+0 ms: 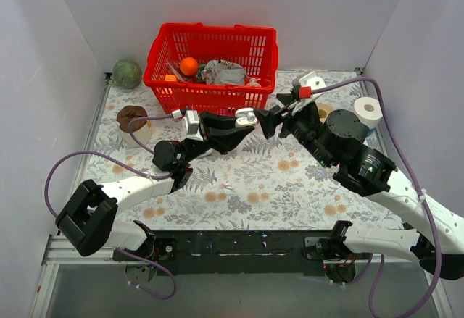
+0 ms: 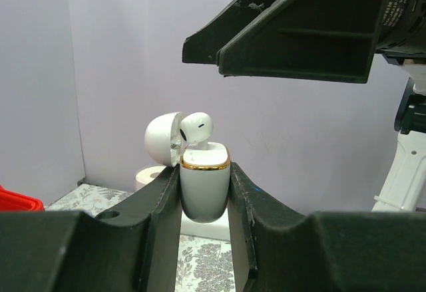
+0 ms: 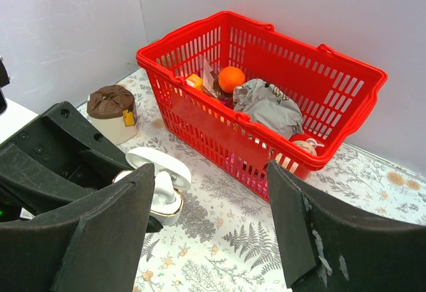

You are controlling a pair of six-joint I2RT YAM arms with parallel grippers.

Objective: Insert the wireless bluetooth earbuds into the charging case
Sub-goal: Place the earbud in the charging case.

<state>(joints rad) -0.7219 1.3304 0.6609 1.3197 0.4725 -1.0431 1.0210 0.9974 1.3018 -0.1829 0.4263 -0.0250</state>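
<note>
My left gripper (image 2: 205,172) is shut on the white charging case (image 2: 205,187), which has a gold rim and is held upright above the table. The case's lid (image 2: 162,139) is swung open to the left. One white earbud (image 2: 197,127) sits in the case with its head sticking up above the rim. From above, the case (image 1: 245,119) is at the table's middle, between the left gripper (image 1: 241,127) and the right gripper (image 1: 265,122). My right gripper (image 3: 210,192) is open and holds nothing. The case (image 3: 166,202) and earbud (image 3: 160,184) lie by its left finger.
A red basket (image 1: 156,72) with an orange ball (image 1: 188,65) and grey cloth stands at the back. A green ball (image 1: 127,73) and a brown-topped cup (image 1: 133,121) are at the left. A paper roll (image 1: 368,109) stands at the right.
</note>
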